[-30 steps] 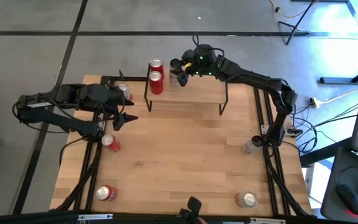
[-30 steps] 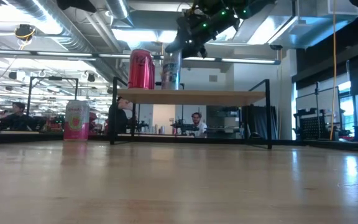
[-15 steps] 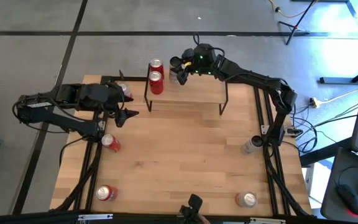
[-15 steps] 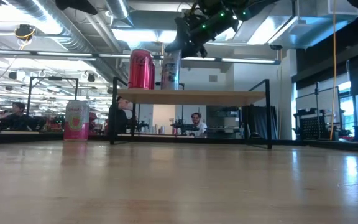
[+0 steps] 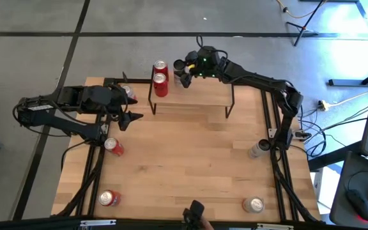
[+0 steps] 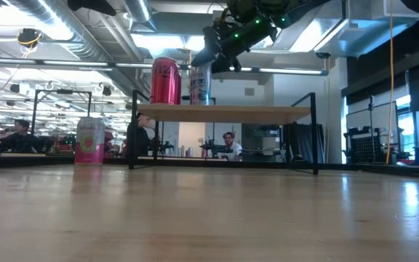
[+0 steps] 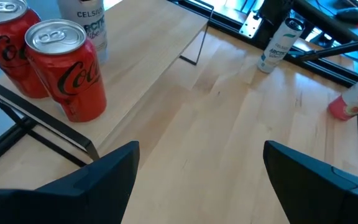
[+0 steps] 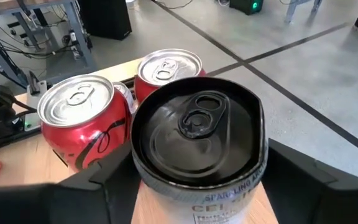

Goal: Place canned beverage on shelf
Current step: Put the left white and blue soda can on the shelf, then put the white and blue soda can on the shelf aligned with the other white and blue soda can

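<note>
The shelf (image 5: 197,97) stands at the table's far middle, and in the low view (image 6: 224,111) it shows on its black legs. Two red cans (image 5: 160,66) (image 5: 160,84) stand on its left end. A silver can with a black top (image 8: 197,124) stands upright on the board beside them (image 6: 200,86). My right gripper (image 5: 183,72) is open above this can. Its fingers (image 8: 303,174) stand on either side of the can's upper part. My left gripper (image 5: 130,119) is open and empty (image 7: 201,186), hovering over the table left of the shelf.
Loose cans are on the table: a red one (image 5: 114,147) near my left gripper, a red one (image 5: 109,198) at the near left, a silver one (image 5: 254,204) at the near right, a pale one (image 5: 259,149) at the right edge and a pink one (image 6: 89,140) at the far left. People sit in the room behind.
My right gripper has opened wider at the silver can's top. The can stays standing on the shelf beside the red cans.
</note>
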You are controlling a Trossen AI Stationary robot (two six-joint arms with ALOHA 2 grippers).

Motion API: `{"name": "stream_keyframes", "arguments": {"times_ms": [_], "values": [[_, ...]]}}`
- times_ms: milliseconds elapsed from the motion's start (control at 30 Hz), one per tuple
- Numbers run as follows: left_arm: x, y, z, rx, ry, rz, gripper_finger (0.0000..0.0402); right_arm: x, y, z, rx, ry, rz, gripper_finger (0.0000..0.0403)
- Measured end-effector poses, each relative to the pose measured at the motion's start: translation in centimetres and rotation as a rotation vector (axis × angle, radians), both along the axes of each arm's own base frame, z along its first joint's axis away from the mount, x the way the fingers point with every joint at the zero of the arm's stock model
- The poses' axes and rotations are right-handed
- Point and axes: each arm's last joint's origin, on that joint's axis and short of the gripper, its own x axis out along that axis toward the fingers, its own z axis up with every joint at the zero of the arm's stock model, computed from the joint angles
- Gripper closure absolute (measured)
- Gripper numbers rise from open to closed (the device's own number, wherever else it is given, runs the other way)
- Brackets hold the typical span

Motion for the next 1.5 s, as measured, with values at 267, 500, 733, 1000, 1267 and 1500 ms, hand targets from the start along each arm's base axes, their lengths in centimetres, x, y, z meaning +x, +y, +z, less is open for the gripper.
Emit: {"name": "stream_keyframes", "arguments": {"times_ms": [267,500,733,1000,1267,1500], "values": [[0.0,0.0,0.0,0.006,0.002,-0.004,0.0072,0.1,-0.1,0.2,0.036,-0.04,-0.021,0.0077],[0.0,0.0,0.0,0.007,0.002,-0.004,0.0072,-0.8,0.2,1.7,0.004,-0.055,-0.057,0.0049],[0.0,0.0,0.0,0.005,0.001,-0.003,0.0072,-5.3,2.6,6.1,-0.03,0.006,-0.069,0.0053],[0.5,0.1,-0.1,0.037,0.01,-0.008,0.0072,-12.3,9.5,8.4,0.169,0.28,0.012,0.0056],[2.1,0.0,-0.9,0.048,0.073,-0.045,0.0072,-16.7,16.0,8.0,0.447,0.534,-0.041,0.0056],[3.9,-0.2,-1.8,-0.052,0.101,-0.038,0.0072,-20.2,20.5,7.3,0.489,0.689,-0.136,0.0056]]}}
